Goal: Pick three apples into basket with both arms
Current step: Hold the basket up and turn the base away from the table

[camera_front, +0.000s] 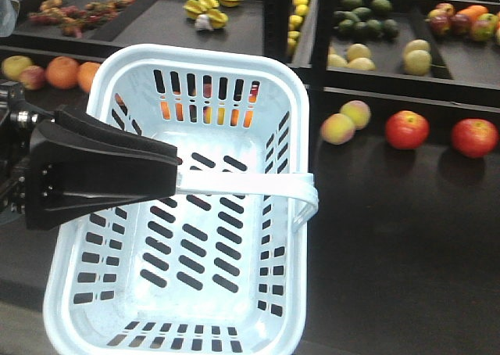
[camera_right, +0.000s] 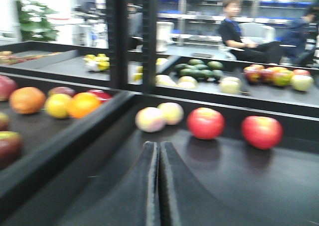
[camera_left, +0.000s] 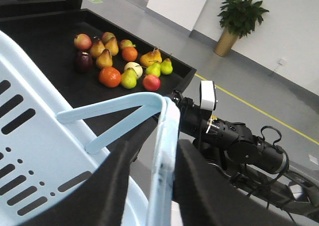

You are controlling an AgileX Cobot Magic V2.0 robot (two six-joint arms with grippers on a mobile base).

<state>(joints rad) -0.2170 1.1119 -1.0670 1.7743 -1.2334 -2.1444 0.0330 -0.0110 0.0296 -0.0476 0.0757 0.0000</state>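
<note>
One basket end off-frame

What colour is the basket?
The basket is pale blue, clearest in the front view.

One basket, two red apples, two pale fruits

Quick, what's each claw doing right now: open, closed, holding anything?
Left claw: closed on the basket handle.
Right claw: closed, holding nothing.
</note>
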